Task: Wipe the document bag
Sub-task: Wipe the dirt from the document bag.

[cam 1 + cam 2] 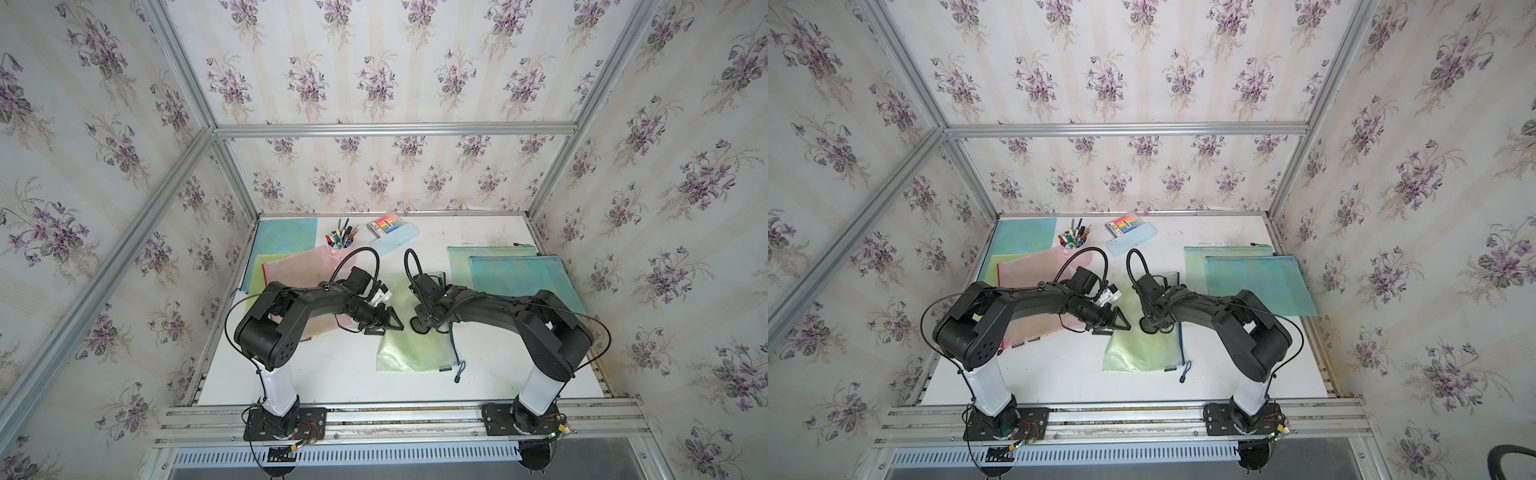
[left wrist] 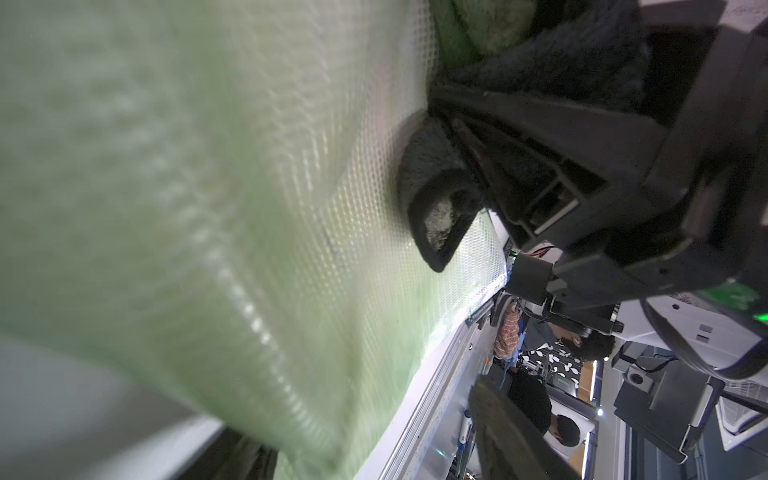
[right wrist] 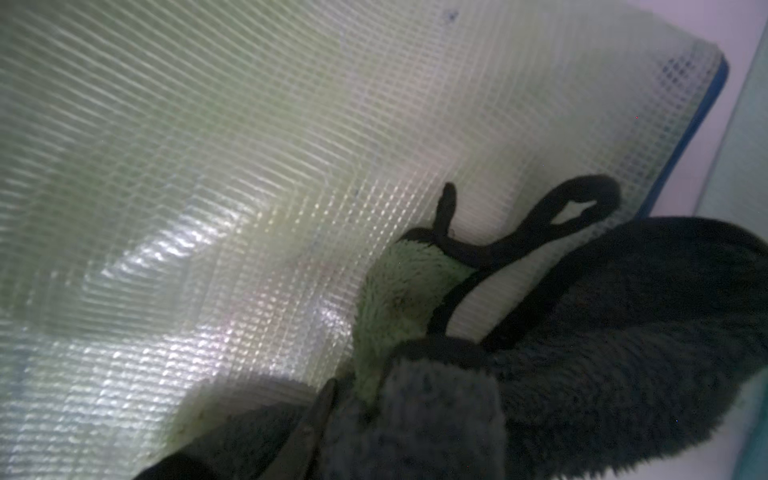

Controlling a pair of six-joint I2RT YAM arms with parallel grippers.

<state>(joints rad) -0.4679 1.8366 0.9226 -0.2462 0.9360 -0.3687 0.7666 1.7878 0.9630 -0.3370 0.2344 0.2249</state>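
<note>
White tabletop (image 1: 332, 374) is overlaid by a limp, slick document bag (image 1: 411, 347), probably best pinned at its edge by the splayed left gripper (image 1: 384, 328), a cloth (image 3: 602, 324) being clenched by the right gripper (image 1: 424, 322).

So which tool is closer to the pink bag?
Left. The left tool is open, close beside the pink bag. The right tool, shut on the dark cloth, is farther away, over on the green bag.
</note>
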